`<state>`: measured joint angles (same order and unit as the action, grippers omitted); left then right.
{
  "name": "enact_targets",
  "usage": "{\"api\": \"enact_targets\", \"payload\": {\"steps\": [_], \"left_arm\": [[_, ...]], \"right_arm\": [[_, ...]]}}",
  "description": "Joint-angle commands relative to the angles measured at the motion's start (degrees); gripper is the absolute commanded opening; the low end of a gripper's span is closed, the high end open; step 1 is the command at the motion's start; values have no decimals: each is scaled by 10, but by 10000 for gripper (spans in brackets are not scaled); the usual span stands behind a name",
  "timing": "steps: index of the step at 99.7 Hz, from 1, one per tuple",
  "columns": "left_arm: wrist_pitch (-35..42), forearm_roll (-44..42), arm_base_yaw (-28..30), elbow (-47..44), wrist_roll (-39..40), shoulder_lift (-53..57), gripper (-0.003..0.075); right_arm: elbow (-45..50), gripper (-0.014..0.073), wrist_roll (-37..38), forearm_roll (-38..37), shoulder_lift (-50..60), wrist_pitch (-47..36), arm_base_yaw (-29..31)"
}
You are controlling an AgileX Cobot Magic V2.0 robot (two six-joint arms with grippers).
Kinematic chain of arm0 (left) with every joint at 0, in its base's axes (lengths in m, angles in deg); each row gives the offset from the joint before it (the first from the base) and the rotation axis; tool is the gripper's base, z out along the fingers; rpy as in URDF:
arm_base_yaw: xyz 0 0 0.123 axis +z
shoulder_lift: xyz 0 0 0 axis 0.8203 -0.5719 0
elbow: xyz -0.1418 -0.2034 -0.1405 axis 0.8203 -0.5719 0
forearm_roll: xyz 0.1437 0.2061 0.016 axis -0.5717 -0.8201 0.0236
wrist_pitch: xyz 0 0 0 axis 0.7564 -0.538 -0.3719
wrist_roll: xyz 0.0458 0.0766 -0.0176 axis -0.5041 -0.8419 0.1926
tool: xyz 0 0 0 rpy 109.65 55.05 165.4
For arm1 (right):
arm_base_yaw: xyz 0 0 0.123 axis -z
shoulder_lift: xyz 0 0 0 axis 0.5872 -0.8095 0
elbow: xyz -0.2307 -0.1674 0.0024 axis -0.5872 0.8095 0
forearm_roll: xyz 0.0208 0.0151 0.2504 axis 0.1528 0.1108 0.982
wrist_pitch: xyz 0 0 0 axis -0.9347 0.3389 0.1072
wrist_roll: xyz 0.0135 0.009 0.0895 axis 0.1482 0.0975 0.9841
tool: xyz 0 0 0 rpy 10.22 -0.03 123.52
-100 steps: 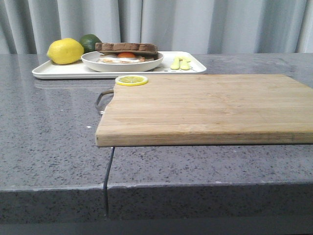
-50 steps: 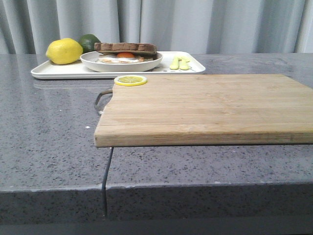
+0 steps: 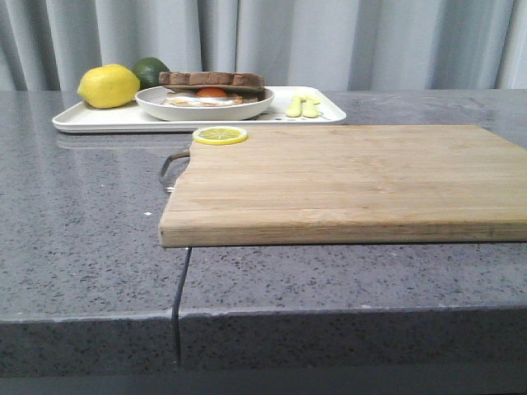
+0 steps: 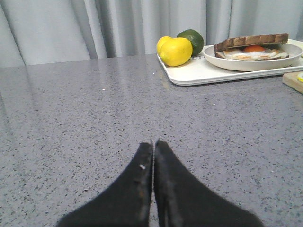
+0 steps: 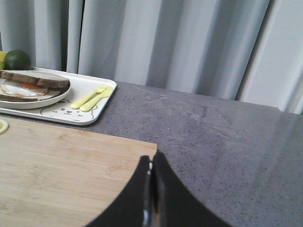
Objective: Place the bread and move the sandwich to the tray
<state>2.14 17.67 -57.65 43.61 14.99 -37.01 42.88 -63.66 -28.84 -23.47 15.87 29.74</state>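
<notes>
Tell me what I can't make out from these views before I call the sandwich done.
- Sandwich: what lies under the egg is hidden by the dish rim in the front and left wrist views.
- Lime: partly behind the lemon in the front view.
- Tray print: half covered by the dish, right wrist view.
- Cutting board: right end cut off by the front view's edge.
- Left gripper, right gripper: absent from the front view.

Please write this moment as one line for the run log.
left gripper shut, empty | right gripper shut, empty | sandwich in dish on tray | cutting board bare except lemon slice
</notes>
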Motion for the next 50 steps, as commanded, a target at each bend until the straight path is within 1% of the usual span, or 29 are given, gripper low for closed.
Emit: {"api": "enact_targets", "payload": {"steps": [1, 50], "left_arm": [[45, -1, -3, -9, 0, 18, -19], [45, -1, -3, -9, 0, 18, -19]], "right_arm": [[-14, -67, 0, -5, -3, -43, 2], [-11, -67, 0, -5, -3, -44, 2]]}}
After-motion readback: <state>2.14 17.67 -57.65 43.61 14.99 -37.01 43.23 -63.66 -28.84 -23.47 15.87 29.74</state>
